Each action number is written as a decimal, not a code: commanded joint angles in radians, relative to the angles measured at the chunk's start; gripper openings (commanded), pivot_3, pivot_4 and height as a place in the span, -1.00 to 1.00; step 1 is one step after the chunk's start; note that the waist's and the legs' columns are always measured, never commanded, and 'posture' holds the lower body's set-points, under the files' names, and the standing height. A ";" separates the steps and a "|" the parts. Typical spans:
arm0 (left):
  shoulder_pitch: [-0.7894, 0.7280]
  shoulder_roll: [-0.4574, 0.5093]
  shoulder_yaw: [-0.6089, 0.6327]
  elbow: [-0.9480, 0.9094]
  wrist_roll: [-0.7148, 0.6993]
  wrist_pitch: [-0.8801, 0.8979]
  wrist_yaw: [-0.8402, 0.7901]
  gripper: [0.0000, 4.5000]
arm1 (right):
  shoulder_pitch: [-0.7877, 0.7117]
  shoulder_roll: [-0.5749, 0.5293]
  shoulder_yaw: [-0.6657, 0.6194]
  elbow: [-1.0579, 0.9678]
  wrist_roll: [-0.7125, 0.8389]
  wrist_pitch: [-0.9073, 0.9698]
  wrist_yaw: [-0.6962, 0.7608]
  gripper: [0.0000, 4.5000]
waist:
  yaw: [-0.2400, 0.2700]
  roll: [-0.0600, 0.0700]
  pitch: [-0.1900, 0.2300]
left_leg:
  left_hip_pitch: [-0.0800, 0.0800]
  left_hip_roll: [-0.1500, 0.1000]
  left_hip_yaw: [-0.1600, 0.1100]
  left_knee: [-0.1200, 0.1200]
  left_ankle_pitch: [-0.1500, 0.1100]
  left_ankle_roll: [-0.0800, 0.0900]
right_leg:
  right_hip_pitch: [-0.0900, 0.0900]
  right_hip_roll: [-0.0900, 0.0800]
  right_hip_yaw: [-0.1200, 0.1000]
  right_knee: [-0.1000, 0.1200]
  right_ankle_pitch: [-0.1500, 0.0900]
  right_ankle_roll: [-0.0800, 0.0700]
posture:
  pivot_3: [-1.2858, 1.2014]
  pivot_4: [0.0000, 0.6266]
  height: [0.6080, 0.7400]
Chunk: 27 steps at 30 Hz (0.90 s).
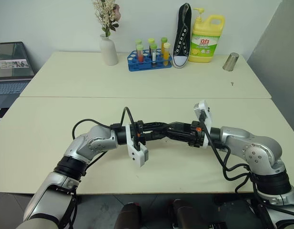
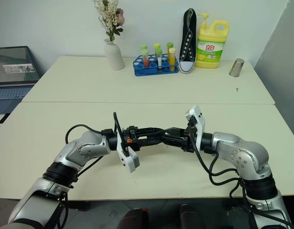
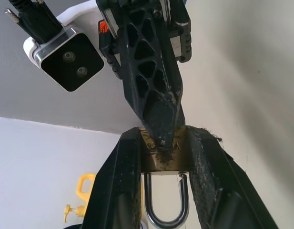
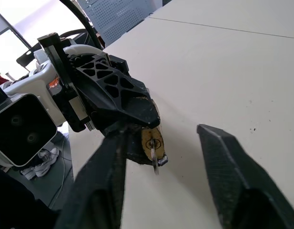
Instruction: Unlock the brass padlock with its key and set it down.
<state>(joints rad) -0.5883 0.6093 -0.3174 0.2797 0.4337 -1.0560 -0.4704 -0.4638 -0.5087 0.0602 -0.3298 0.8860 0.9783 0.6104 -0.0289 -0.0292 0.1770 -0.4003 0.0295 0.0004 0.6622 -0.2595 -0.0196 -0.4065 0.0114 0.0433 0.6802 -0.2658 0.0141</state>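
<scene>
The brass padlock (image 3: 163, 164) is clamped between the two fingers of my left gripper (image 1: 161, 130), which is shut on it, with the silvery shackle (image 3: 166, 210) pointing back toward the wrist. The arm holds it level above the near table. A small silvery key (image 4: 155, 164) sticks out of the padlock's brass face (image 4: 151, 140). My right gripper (image 4: 163, 132) faces the left one head-on. Its fingers stand apart on either side of the key and do not grip it, and one fingertip (image 3: 161, 136) is right at the padlock's face.
On the far table (image 1: 65, 76) stand a white vase with flowers (image 1: 108, 50), a blue rack of test tubes (image 1: 149, 59), a black shoe (image 1: 183, 36), a yellow detergent bottle (image 1: 206, 40) and a metal cup (image 1: 230, 62). A laptop (image 1: 11, 67) sits at the left.
</scene>
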 commanded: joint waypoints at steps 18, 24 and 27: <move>0.028 0.017 -0.015 -0.086 -0.147 0.035 -0.054 -0.14 | -0.036 0.000 -0.015 -0.026 0.003 0.018 0.058 -0.94 | 0.000 0.000 0.000 | 0.000 0.000 0.000 0.000 0.000 0.000 | 0.000 0.000 0.000 0.000 0.000 0.000 | 0.03 -0.52 1.00; 0.032 0.029 -0.014 -0.088 -0.150 0.022 -0.076 0.74 | -0.038 -0.001 -0.016 -0.016 -0.012 0.008 0.062 -0.94 | 0.000 0.000 0.000 | 0.000 0.000 0.000 0.000 0.000 0.000 | 0.000 0.000 0.000 0.000 0.000 0.000 | 0.03 -0.52 1.00; 0.045 0.039 -0.021 -0.102 -0.179 0.025 -0.092 1.00 | -0.037 -0.007 -0.016 -0.010 -0.025 0.002 0.068 -0.94 | 0.000 0.000 0.000 | 0.000 0.000 0.000 0.000 0.000 0.000 | 0.000 0.000 0.000 0.000 0.000 0.000 | 0.03 -0.52 1.00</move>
<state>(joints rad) -0.5469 0.6371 -0.3387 0.2103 0.2962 -1.0186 -0.5585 -0.4855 -0.5076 0.0618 -0.3280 0.8681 1.0055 0.6595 -0.0290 -0.0292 0.1770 -0.4003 0.0296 0.0003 0.6622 -0.2595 -0.0196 -0.4065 0.0114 0.0432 0.6802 -0.2658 0.0141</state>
